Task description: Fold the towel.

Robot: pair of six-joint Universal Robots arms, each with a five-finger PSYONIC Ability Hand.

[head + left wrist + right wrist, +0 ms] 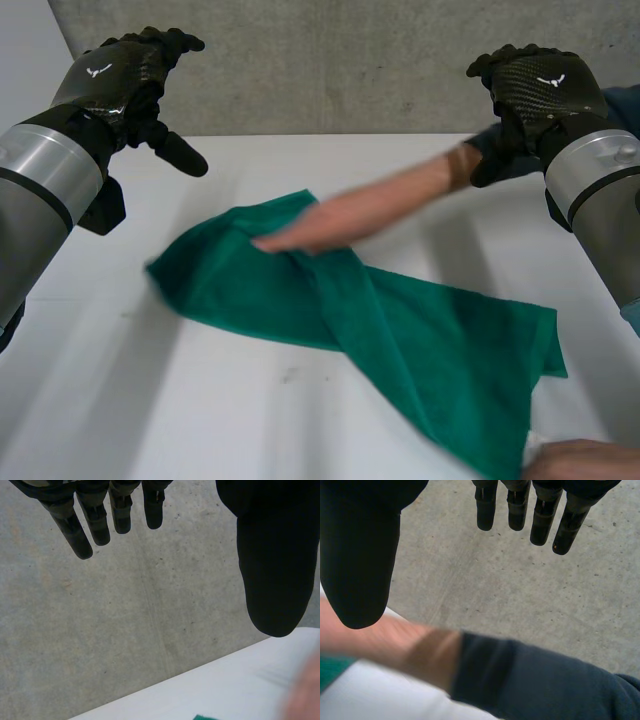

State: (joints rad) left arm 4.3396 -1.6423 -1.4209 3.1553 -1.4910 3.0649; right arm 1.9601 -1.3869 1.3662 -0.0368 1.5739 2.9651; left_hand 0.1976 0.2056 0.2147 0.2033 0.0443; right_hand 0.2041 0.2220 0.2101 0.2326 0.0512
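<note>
A green towel [400, 330] lies rumpled on the white table [200, 420], stretching from the middle towards the front right. A person's hand [300, 232] reaches across from the right and touches the towel's far edge; the forearm [420, 652] passes below my right hand. My left hand [120, 75] hovers high at the back left, open, its fingers [95, 522] straight and holding nothing. My right hand [535, 90] hovers high at the back right, likewise open, with straight fingers [540, 515]. Both hands are well above and apart from the towel.
A grey concrete wall [330, 60] stands behind the table. A second hand of the person [585, 462] rests at the front right corner, by the towel's near end. Bare table lies at the front left.
</note>
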